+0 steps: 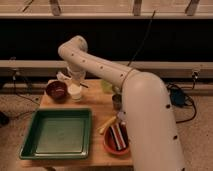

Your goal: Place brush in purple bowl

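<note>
The purple bowl [56, 90] sits at the back left corner of the wooden table [95, 105]. My gripper [65, 78] hangs at the end of the white arm, just above and to the right of the bowl, over the small white cup [75, 92]. A thin dark stick that looks like the brush [83, 85] juts out to the right of the wrist, close to the cup. I cannot tell whether the gripper holds it.
A green tray [30, 142] fills the front left of the table. An orange-red bowl [107, 142] with items in it stands at the front right, with a yellow banana [106, 125] beside it. A small dark cup [116, 101] and a yellow-green object [106, 85] stand behind.
</note>
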Controlling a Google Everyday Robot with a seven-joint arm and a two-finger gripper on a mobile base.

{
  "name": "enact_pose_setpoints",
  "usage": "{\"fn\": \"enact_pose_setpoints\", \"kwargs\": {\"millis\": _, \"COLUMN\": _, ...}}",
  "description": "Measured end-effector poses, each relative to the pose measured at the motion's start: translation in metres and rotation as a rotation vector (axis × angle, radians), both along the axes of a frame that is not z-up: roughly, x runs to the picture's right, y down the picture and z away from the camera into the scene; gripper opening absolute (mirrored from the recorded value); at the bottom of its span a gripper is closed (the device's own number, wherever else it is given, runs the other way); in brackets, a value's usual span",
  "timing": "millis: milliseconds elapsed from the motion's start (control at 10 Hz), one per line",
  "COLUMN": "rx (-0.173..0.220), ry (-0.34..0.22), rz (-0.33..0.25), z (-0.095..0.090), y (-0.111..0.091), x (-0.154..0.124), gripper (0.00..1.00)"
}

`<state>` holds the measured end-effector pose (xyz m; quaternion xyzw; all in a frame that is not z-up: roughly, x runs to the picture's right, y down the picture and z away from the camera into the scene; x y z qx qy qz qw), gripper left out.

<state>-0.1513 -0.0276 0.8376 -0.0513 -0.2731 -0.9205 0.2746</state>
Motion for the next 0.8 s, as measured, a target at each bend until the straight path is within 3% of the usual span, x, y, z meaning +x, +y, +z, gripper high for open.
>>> {"fn": "enact_pose_setpoints", "kwargs": {"millis": 600, "rx": -0.017, "ry": -0.026, "rz": -0.129, "z": -0.004, "y": 0.015, "x": -0.033, "gripper": 0.0}}
{"fn": "enact_pose_setpoints", "kwargs": {"millis": 800, "rx": -0.016, "ry": -0.028, "rz": -0.146, "z": -0.004, "y": 0.015, "x": -0.039, "gripper": 0.1}}
